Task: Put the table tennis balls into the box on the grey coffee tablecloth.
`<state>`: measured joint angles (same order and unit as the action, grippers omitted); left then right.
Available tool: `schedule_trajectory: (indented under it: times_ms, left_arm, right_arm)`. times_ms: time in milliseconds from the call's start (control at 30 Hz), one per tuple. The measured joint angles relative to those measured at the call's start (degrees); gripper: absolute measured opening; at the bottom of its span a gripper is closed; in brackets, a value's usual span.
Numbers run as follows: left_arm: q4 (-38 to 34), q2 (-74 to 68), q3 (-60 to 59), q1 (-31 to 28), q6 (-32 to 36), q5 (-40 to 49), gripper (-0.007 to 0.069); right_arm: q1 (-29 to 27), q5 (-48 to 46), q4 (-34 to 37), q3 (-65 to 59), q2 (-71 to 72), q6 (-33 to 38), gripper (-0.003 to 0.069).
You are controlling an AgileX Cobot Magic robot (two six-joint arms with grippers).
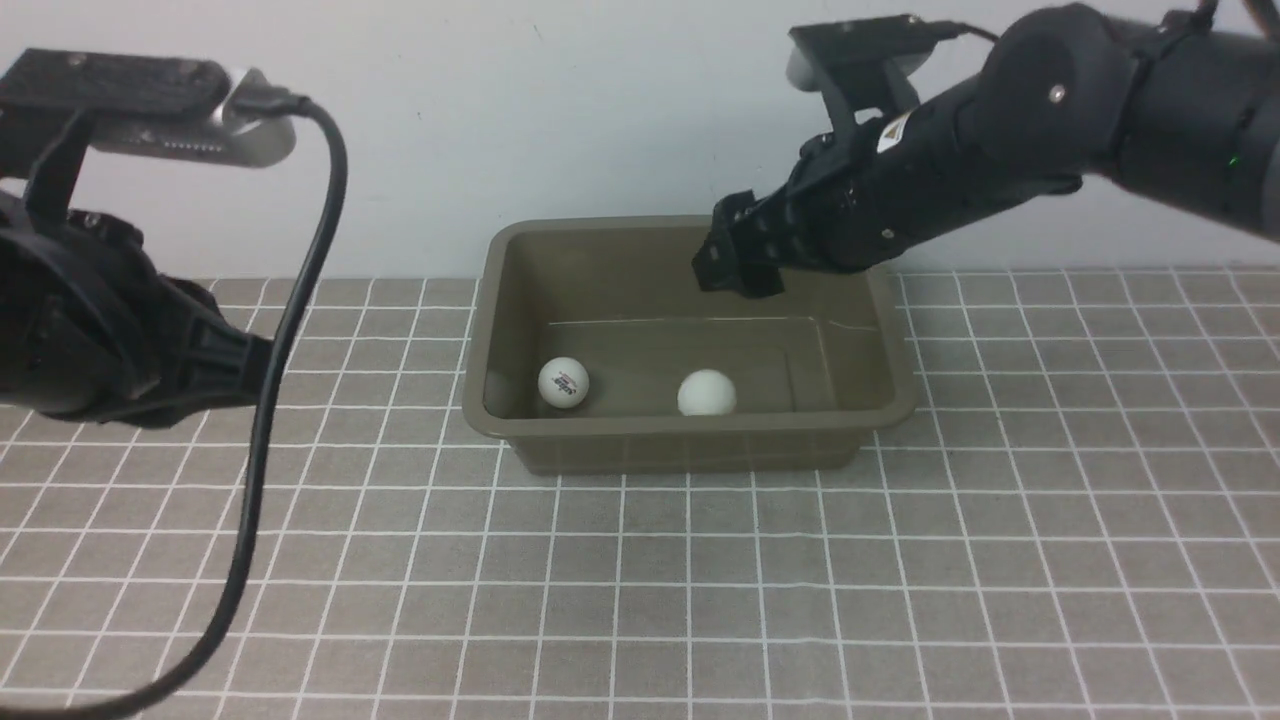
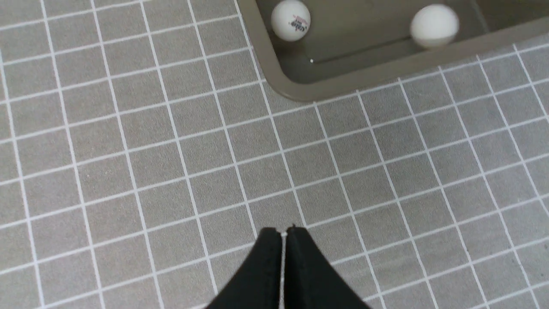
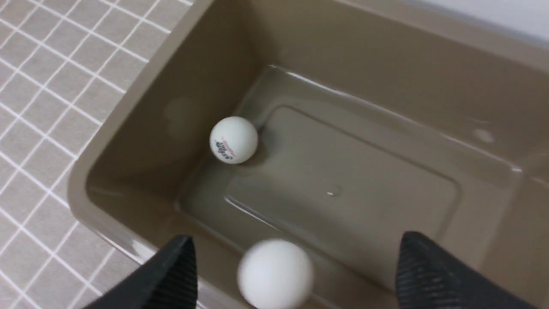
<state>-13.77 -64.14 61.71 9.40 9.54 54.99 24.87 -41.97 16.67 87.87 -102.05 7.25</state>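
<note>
The olive-brown box (image 1: 880,330) stands on the grey coffee tablecloth (image 1: 640,580). One white table tennis ball lies inside it, the other is still in mid-air: one with a logo (image 1: 563,382) near the left wall, one plain and blurred (image 1: 707,393) near the front wall. My right gripper (image 1: 738,262) hangs open and empty above the box's middle; in the right wrist view its fingers (image 3: 429,274) stand wide apart over the blurred ball (image 3: 274,274), with the logo ball (image 3: 233,140) farther off. My left gripper (image 2: 283,234) is shut and empty above the cloth, left of the box (image 2: 300,88).
A white wall (image 1: 600,110) rises right behind the box. The left arm's black cable (image 1: 270,420) hangs down over the cloth at the front left.
</note>
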Motion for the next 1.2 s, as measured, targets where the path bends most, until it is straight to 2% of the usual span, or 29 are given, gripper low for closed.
schedule_trajectory:
  times_ms: [33, 167, 200, 267, 367, 433, 467, 633, 733, 967, 1033, 1200]
  left_arm:
    - [0.00, 0.67, -0.38, 0.00, 0.00, 0.07, -0.0005]
    - [0.00, 3.60, -1.03, 0.00, 0.00, 0.12, -0.0005]
    - [-0.06, 4.11, -1.03, 0.00, 0.00, 0.12, -0.0005]
    - [-0.06, 5.31, -1.03, 0.00, 0.00, 0.12, -0.0005]
    - [-0.06, 6.51, -1.03, 0.00, 0.00, 0.12, -0.0005]
    - [-0.13, 6.89, -1.03, 0.00, 0.00, 0.12, -0.0005]
    - [-0.13, 6.89, -1.03, 0.00, 0.00, 0.12, -0.0005]
    - [-1.44, 6.89, -1.03, 0.00, 0.00, 0.12, -0.0005]
    - [-2.34, 6.89, -1.03, 0.00, 0.52, -0.37, -0.0005]
    - [-2.81, 6.93, -1.03, 0.00, 2.75, -3.33, -0.0005]
    - [-3.24, 7.23, -1.35, 0.00, 2.86, -3.67, -0.0005]
    - [-3.86, 13.81, -8.34, -0.12, 4.05, -10.75, -0.0005]
  right_arm:
    - [0.01, -1.42, -3.28, 0.21, 1.49, -1.76, 0.0468]
    - [-0.18, -8.22, -17.86, 0.32, 11.05, -8.78, 0.0137]
    - [-0.29, -9.63, -21.52, -0.15, 14.46, -11.01, 0.0076]
    - [-0.36, -10.88, -27.04, -2.50, 21.63, -15.25, 0.0016]
    - [-0.41, -9.96, -31.67, -10.79, 35.40, -20.61, -0.0009]
    - [-0.41, -6.89, -32.39, -20.86, 46.93, -24.52, -0.0013]
    - [-0.41, -6.06, -32.46, -21.80, 47.88, -24.85, -0.0013]
    - [-0.41, 5.18, -32.96, -45.45, 70.12, -29.80, -0.0013]
    - [-0.41, 9.58, -33.08, -55.11, 81.66, -31.14, -0.0013]
    - [-0.41, 11.25, -35.84, -64.74, 99.45, -36.93, -0.0013]
    - [-0.41, 11.56, -36.41, -65.88, 102.34, -37.69, -0.0013]
    - [-0.41, 11.35, -37.46, -66.66, 102.82, -38.11, -0.0014]
